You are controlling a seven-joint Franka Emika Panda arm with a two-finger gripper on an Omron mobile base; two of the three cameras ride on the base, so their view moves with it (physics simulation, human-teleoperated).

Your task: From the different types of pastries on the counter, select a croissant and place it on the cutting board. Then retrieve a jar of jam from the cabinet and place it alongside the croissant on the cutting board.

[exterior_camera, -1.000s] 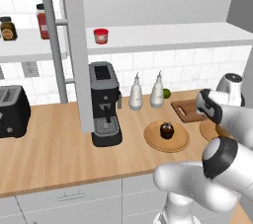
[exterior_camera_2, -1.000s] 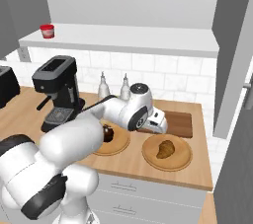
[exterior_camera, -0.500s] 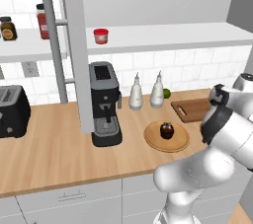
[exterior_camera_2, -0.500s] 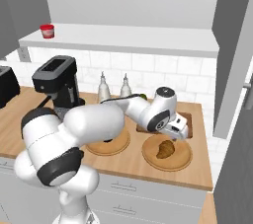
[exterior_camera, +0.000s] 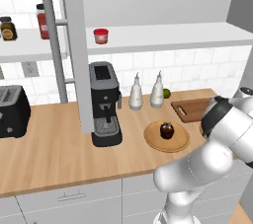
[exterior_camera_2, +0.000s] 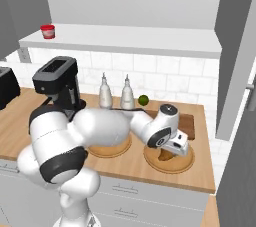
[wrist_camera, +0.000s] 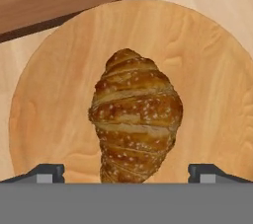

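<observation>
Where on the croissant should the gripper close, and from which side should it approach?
Grip the croissant across its thick middle, coming straight down from above. It lies flat on the round plate, long axis running between the two open fingertips in the hand view, so the fingers would close on its widest, firmest part. The tapered ends look thinner and likelier to slip.

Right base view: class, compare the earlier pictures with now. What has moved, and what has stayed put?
The arm swung right, bringing the pincer down over the croissant on its round plate, fingers open either side. Nothing is gripped. Cutting board, dark pastry and red jar stayed put.
</observation>
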